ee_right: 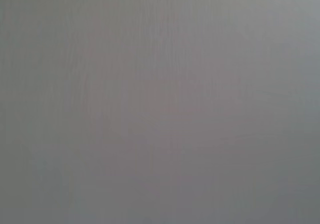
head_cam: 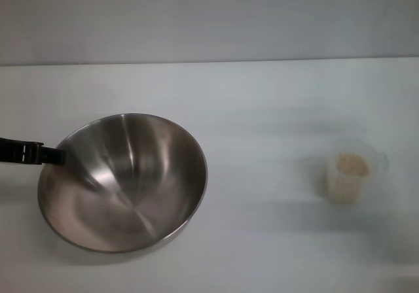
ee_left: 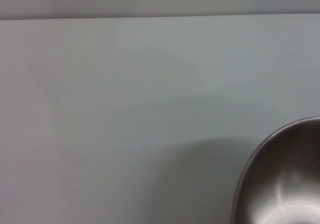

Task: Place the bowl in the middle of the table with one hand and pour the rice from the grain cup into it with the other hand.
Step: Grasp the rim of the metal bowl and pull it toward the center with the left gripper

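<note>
On the left side of the table the left gripper reaches in from the edge of the head view, a dark finger lying level and meeting the rim of the bowl at its left side. Only that one black part shows, so how wide the jaws stand cannot be told, nor whether they pinch the rim or merely touch it. The bowl spreads away from the fingertip toward the middle of the table, its near edge seeming tipped a little lower than the far one, its shiny inside bare. The left wrist view shows only a curved piece of the bowl's rim against the white table, with none of the gripper's own fingers in sight. Well apart from the left gripper, across the bowl and far over on the right, the grain cup stands upright on the table with rice inside it, nothing touching it. The right gripper shows in no view; its wrist camera gives only a plain grey surface.
</note>
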You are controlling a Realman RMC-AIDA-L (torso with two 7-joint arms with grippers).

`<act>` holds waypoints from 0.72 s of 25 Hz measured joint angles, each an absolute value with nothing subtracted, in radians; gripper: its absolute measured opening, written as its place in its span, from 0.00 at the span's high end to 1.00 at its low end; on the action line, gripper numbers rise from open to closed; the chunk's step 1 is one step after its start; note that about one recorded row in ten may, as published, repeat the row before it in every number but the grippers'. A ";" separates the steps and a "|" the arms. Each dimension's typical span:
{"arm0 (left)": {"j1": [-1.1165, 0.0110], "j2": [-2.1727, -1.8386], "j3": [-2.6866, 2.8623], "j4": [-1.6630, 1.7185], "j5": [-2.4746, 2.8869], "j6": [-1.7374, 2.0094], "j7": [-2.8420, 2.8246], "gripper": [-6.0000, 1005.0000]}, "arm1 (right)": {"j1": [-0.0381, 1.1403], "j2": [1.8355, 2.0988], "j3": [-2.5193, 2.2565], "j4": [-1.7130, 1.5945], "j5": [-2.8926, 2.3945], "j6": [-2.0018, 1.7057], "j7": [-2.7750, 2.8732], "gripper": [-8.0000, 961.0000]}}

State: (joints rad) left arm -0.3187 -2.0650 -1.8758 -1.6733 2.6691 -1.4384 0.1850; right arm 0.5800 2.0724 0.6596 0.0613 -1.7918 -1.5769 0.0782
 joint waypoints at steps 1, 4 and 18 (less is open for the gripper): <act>-0.319 -2.065 -1.874 -1.672 2.669 -1.438 0.185 0.19 | 0.580 2.072 0.660 0.061 -1.792 -1.577 0.078 0.34; -0.319 -2.063 -1.863 -1.670 2.669 -1.437 0.186 0.19 | 0.582 2.072 0.660 0.061 -1.792 -1.575 0.078 0.34; -0.356 -2.062 -1.837 -1.565 2.672 -1.393 0.226 0.24 | 0.581 2.072 0.660 0.067 -1.792 -1.571 0.078 0.34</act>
State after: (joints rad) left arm -0.3564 -2.0623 -1.8369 -1.5647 2.6720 -1.3928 0.2264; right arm 0.5813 2.0724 0.6596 0.0675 -1.7917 -1.5707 0.0782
